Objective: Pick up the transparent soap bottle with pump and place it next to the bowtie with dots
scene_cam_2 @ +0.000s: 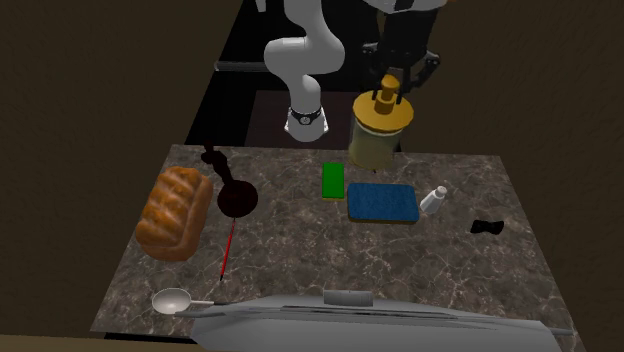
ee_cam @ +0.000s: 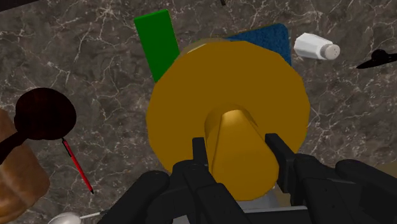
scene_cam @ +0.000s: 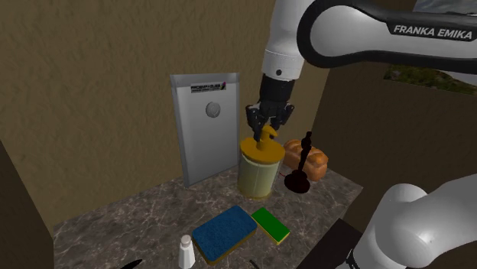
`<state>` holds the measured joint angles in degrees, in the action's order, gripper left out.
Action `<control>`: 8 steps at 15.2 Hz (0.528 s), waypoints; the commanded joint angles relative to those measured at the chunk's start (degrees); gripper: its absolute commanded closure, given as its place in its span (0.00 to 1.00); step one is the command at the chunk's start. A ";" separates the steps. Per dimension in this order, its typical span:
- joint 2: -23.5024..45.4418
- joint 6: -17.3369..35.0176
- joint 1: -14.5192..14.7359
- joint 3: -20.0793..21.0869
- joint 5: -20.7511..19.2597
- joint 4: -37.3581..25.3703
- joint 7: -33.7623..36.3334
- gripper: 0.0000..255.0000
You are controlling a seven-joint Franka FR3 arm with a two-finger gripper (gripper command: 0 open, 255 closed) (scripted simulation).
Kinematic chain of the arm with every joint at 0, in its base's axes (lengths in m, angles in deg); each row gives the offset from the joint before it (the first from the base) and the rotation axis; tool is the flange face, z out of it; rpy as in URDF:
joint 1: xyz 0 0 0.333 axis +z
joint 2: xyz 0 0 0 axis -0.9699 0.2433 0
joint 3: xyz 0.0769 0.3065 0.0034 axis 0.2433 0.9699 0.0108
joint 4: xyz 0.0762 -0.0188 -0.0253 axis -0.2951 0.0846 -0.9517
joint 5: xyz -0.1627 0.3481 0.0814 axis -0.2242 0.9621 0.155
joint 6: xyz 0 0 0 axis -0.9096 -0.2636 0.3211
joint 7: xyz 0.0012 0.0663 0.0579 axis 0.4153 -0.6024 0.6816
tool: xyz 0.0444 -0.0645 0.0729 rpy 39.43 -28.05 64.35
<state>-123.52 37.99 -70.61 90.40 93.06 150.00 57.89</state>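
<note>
Second exterior view, left to right, everything placed off the blue sponge (scene_cam_2: 382, 203). Bread loaf (scene_cam_2: 175, 212) sits far to the sponge's left on the marble counter (scene_cam_2: 300, 250). A dark red round-based thing (scene_cam_2: 237, 197) is between loaf and sponge. Green pad (scene_cam_2: 334, 181) is just beside the sponge's left edge. Soap bottle (scene_cam_2: 378, 130), with a pale translucent body and yellow cap and pump, is upright in the air above the counter. Its base doesn't touch the counter. Gripper (scene_cam_2: 389, 88) is clenched on the pump head; in the wrist view the fingers (ee_cam: 199, 156) press both its sides. White shaker (scene_cam_2: 433, 200) is just right of the sponge. Black bowtie (scene_cam_2: 488, 227) is further right, well apart from the bottle.
</note>
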 commanded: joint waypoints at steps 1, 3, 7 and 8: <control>0.97 1.03 0.68 2.81 1.00 -0.19 3.21 1.00; 2.38 2.01 1.12 5.40 1.64 -0.82 6.04 1.00; 6.03 4.01 1.70 10.78 2.28 -2.83 11.89 1.00; 7.12 4.51 1.78 12.17 2.27 -3.49 13.40 1.00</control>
<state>-117.77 41.75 -68.87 100.97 95.35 147.28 69.53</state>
